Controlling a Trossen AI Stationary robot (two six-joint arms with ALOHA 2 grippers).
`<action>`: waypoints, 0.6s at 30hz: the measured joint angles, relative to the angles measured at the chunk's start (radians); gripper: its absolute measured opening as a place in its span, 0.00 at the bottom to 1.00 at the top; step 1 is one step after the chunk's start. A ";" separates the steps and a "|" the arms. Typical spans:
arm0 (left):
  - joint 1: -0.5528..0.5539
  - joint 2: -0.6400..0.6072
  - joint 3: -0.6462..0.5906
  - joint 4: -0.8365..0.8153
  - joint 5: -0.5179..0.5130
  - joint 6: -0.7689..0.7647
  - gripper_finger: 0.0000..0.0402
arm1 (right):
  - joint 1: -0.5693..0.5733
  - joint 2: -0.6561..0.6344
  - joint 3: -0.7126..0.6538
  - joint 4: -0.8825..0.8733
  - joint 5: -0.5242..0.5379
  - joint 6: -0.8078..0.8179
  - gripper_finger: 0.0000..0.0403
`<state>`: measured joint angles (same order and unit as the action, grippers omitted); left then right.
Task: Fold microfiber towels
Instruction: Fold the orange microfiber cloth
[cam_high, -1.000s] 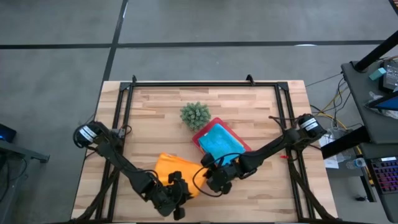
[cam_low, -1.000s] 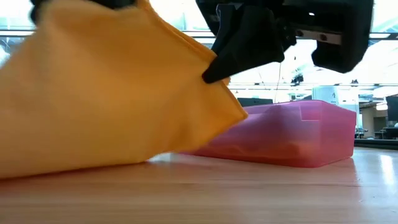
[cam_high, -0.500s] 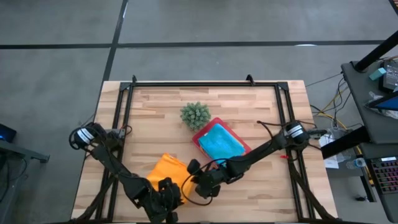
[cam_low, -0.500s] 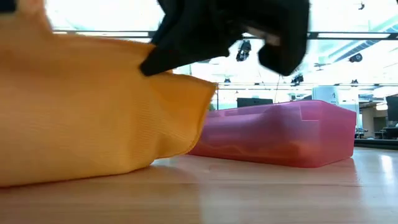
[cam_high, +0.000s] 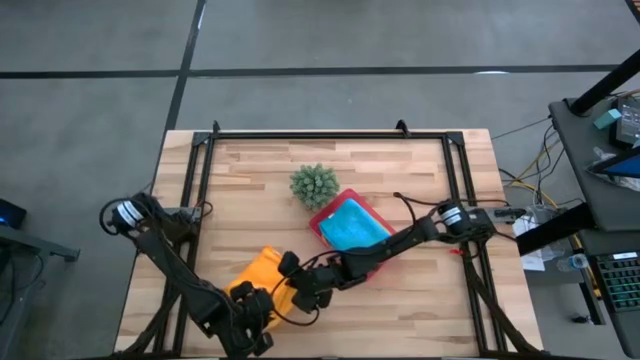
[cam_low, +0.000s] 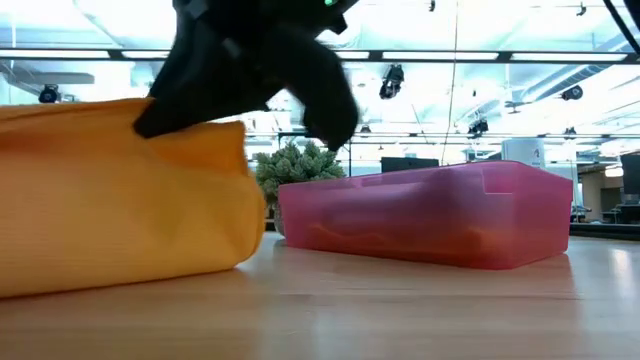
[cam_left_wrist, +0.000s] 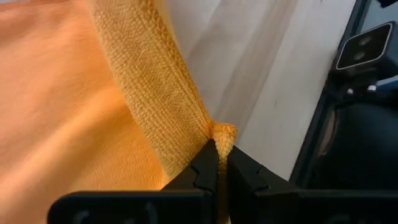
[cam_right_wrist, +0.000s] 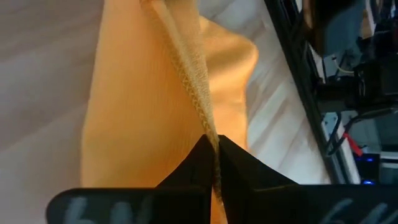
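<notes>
An orange microfiber towel (cam_high: 258, 278) lies bunched near the table's front edge, left of centre; in the low view the towel (cam_low: 120, 205) rests on the wood by its lower part. My left gripper (cam_high: 262, 308) is shut on it at its near side. My right gripper (cam_high: 292, 290) is shut on it at its right side and shows dark above the cloth (cam_low: 250, 60). A light blue towel (cam_high: 352, 228) lies in the pink tray (cam_high: 322, 214). My left gripper pinches a corner of the orange towel (cam_left_wrist: 224, 133) between its two shut fingers, where a hemmed edge ends. The cloth spreads away from the fingertips, its edge raised above the table. My right gripper pinches the towel's hemmed edge (cam_right_wrist: 208, 132) between its two shut fingers; one layer or several, I cannot tell. The fingers lie along the hem. In the low view the held edge (cam_low: 200, 125) is up at the top of the cloth, whose lower part lies on the table.
The pink tray (cam_low: 430, 215) stands right of the towel, slanted toward the table's middle. A small spiky green plant (cam_high: 314, 184) stands behind it. A dark frame (cam_high: 330, 133) borders the table's far and side edges. Bare wood (cam_high: 420, 310) lies at the front right.
Both grippers have gone toward the table's left edge, rolling at the wrist, still shut on the orange towel. The towel's raised right edge has been carried leftward over the rest; the cloth now stands narrower and farther left, clear of the pink tray.
</notes>
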<state>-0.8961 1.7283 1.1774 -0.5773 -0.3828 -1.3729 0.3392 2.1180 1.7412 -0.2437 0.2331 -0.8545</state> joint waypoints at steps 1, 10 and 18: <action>-0.002 -0.011 0.000 -0.013 0.006 -0.014 0.00 | -0.004 0.009 0.013 0.000 0.002 -0.009 0.02; -0.007 -0.041 -0.004 -0.241 0.086 -0.134 0.00 | -0.046 0.048 0.087 0.017 -0.001 -0.075 0.02; -0.007 -0.047 -0.005 -0.362 0.103 -0.146 0.00 | -0.084 0.048 0.098 0.061 -0.031 -0.081 0.02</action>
<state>-0.9035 1.6814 1.1725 -0.9391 -0.2802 -1.5185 0.2554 2.1658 1.8390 -0.1832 0.2023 -0.9354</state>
